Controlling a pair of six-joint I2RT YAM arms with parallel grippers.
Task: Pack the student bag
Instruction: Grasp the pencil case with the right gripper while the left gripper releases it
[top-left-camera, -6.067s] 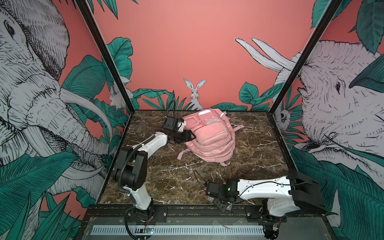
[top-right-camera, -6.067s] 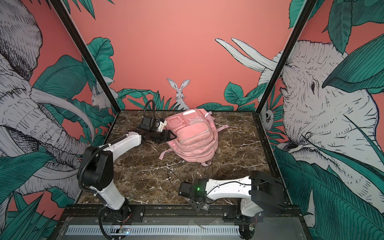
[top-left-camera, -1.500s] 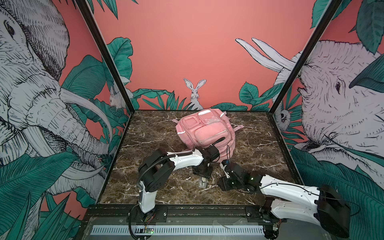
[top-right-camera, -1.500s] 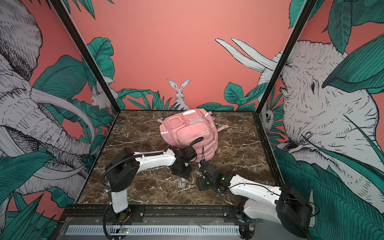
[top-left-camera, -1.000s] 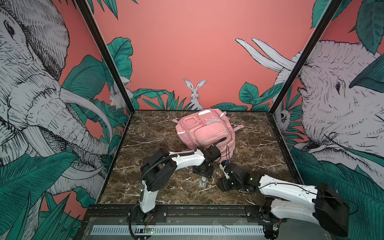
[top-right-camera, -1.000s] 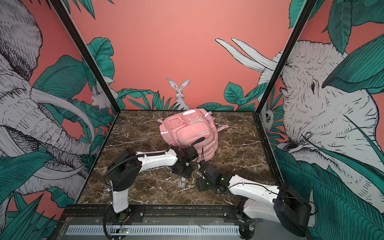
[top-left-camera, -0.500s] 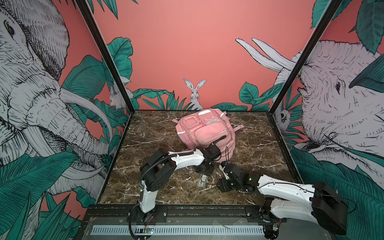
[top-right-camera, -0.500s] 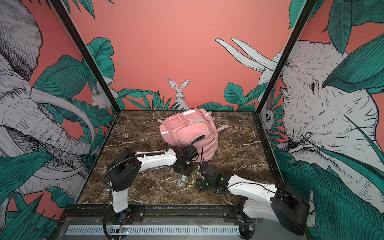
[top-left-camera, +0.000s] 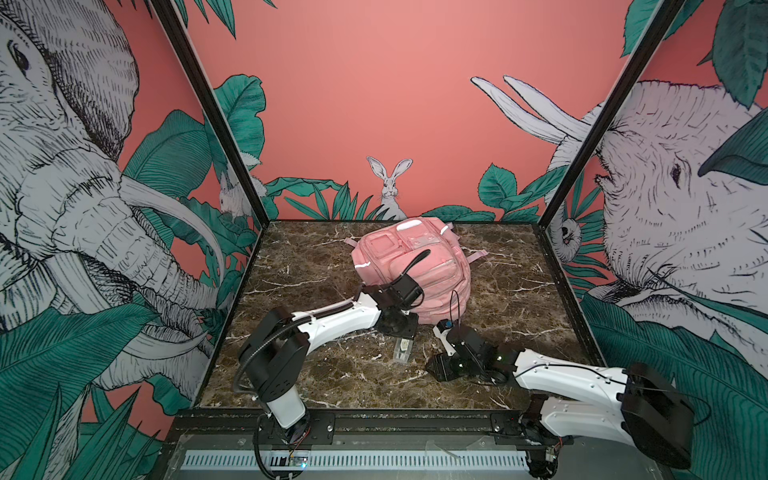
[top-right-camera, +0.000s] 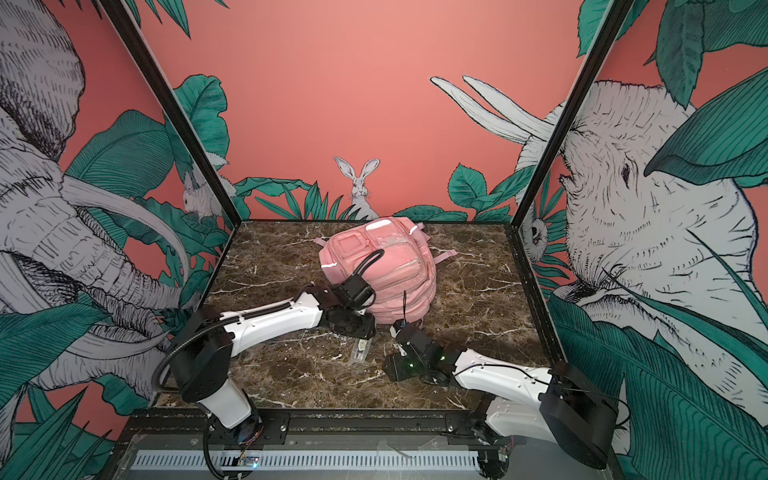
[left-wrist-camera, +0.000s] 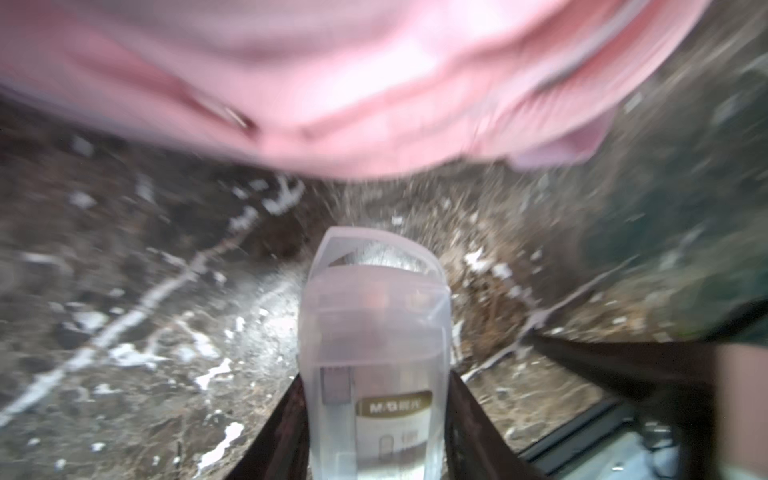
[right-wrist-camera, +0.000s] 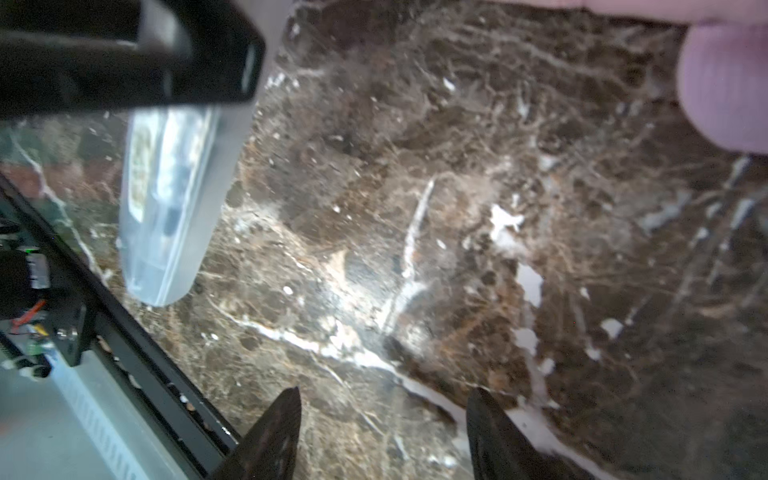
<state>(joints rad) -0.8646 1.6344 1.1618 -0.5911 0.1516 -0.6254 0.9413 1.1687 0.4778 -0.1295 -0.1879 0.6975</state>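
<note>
The student bag (top-left-camera: 411, 266) (top-right-camera: 380, 266), a soft pink backpack, lies at the back middle of the marble table; in the left wrist view its fabric (left-wrist-camera: 332, 83) fills the far side. Just in front of it my left gripper (top-left-camera: 401, 330) (top-right-camera: 355, 326) (left-wrist-camera: 375, 380) is shut on a clear plastic case with a gold label (top-left-camera: 403, 350) (top-right-camera: 360, 349) (left-wrist-camera: 376, 353). The case juts from the jaws toward the table's front edge. My right gripper (top-left-camera: 436, 368) (top-right-camera: 392, 368) (right-wrist-camera: 385, 392) stands open and empty, low over the table to the right of the case (right-wrist-camera: 170, 199).
A pink strap end (right-wrist-camera: 723, 83) of the bag lies near the right gripper. The black front rail (top-left-camera: 374, 419) (right-wrist-camera: 137, 345) borders the table close behind both arms. Printed wall panels enclose the left, back and right sides.
My left gripper's jaws have narrowed onto the clear case, which now sits a little nearer the bag. My right gripper has edged slightly toward the back of the table, still open.
</note>
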